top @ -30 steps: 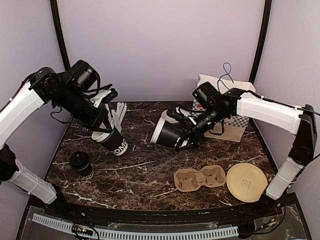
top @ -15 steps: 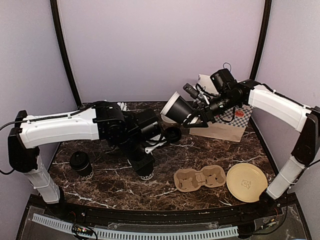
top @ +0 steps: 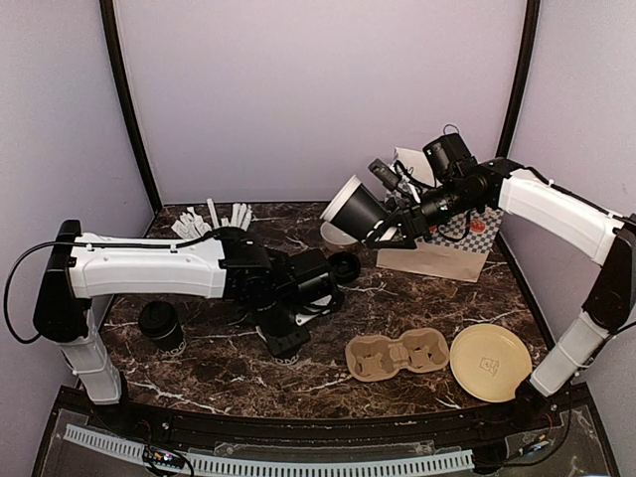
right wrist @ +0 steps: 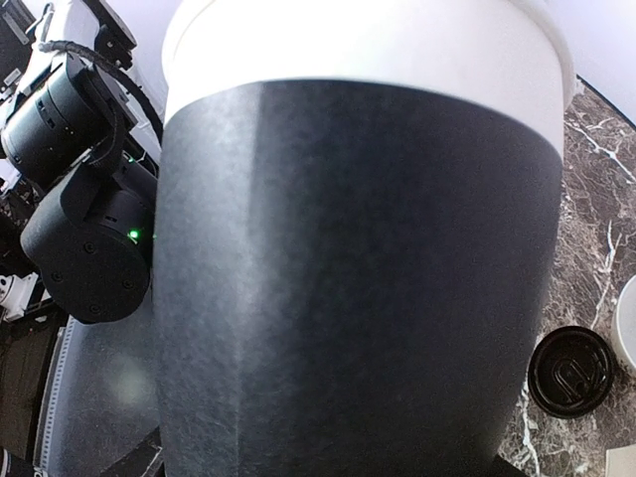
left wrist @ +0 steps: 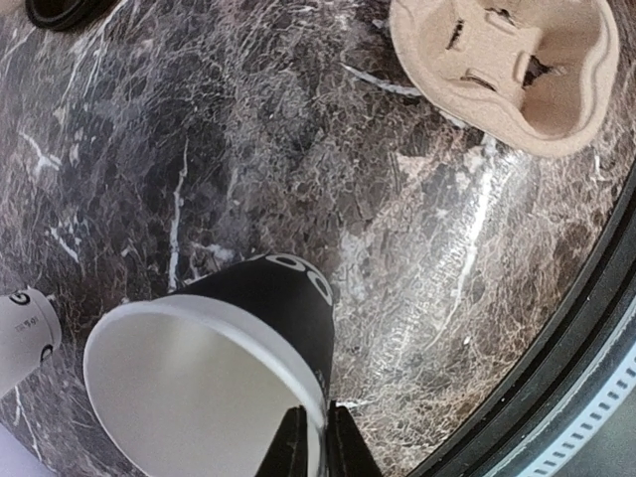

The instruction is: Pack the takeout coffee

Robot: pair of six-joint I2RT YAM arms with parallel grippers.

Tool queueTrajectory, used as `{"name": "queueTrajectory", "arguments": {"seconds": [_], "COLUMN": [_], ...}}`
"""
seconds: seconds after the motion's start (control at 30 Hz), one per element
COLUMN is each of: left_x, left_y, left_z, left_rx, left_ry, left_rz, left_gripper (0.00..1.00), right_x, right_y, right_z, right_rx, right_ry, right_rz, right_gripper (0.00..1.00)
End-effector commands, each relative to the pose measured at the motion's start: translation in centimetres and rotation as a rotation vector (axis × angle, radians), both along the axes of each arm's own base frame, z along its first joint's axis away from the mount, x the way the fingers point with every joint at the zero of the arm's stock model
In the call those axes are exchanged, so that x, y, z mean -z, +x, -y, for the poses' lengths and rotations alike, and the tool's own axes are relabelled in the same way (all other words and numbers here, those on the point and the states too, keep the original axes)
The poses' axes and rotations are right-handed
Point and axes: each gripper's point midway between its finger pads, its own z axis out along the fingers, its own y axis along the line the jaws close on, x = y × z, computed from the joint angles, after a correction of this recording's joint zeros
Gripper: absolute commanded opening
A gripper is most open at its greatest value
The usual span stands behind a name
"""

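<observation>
The left fingers (left wrist: 294, 452) are just opening at the rim of a lidless black cup (left wrist: 268, 298), white inside. It is down by the marble counter (left wrist: 298, 149), just left of the cardboard carrier (top: 397, 355); I cannot tell whether its base touches. The right fingers (top: 388, 227) clasp a larger black cup with a white rim (top: 356, 207), held in the air on its side, mouth toward the left, in front of the paper bag (top: 442, 256). 1 loose black lid (top: 345, 266) lies on the counter near the left arm's wrist. A lidded black cup (top: 161, 326) stands at the left, well apart from the carrier.
</observation>
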Motion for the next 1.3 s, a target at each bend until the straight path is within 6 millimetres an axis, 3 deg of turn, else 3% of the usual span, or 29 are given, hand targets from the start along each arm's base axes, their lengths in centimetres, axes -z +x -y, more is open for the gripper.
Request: {"name": "queueTrajectory", "arguments": {"seconds": [0.0, 0.07, 0.17, 0.3, 0.4, 0.6, 0.67, 0.83, 1.1, 1.27], "left_x": [0.5, -0.6, -4.7, -11.9, -18.5, -27.3, -28.6, -29.2, -27.6, -26.4], "left_y": [-0.4, -0.7, -1.2, -1.1, -1.0, -0.2, 0.8, 3.0, 3.1, 3.3], "left_z": [-0.1, 0.2, 1.1, 1.2, 0.8, 1.6, 1.8, 2.2, 4.7, 5.7], "left_rx": [0.012, 0.016, 0.034, 0.058, 0.072, 0.082, 0.049, 0.040, 0.103, 0.098], "left_ry": [0.018, -0.001, -0.103, -0.282, -0.462, -0.802, -0.871, -0.961, -1.015, -0.997], "left_rz": [0.001, 0.002, 0.009, 0.088, 0.185, 0.338, 0.354, 0.289, 0.102, 0.024], "left_gripper": [0.21, 0.34, 0.45, 0.47, 0.51, 0.69, 0.74, 0.81, 0.78, 0.70], "right_x": [-0.7, -0.6, -0.1, 0.5, 0.8, 1.0, 0.9, 0.0, -0.6, -1.0], "right_y": [0.0, 0.0, 0.1, 0.0, 0.0, -1.1, -1.6, -3.2, -4.4, -4.6], "right_z": [-0.2, -0.2, -0.1, -0.2, -0.4, -1.5, -1.8, -2.2, -2.2, -2.2], "right_rx": [-0.013, -0.014, -0.013, -0.023, -0.034, -0.079, -0.102, -0.157, -0.194, -0.202], "right_ry": [0.039, 0.037, 0.031, 0.030, 0.029, 0.014, 0.009, 0.025, 0.038, 0.050], "right_rz": [0.009, 0.007, 0.011, 0.005, 0.003, 0.025, 0.039, 0.050, 0.056, 0.055], "right_gripper": [0.65, 0.66, 0.66, 0.66, 0.66, 0.66, 0.66, 0.66, 0.66, 0.66]}}
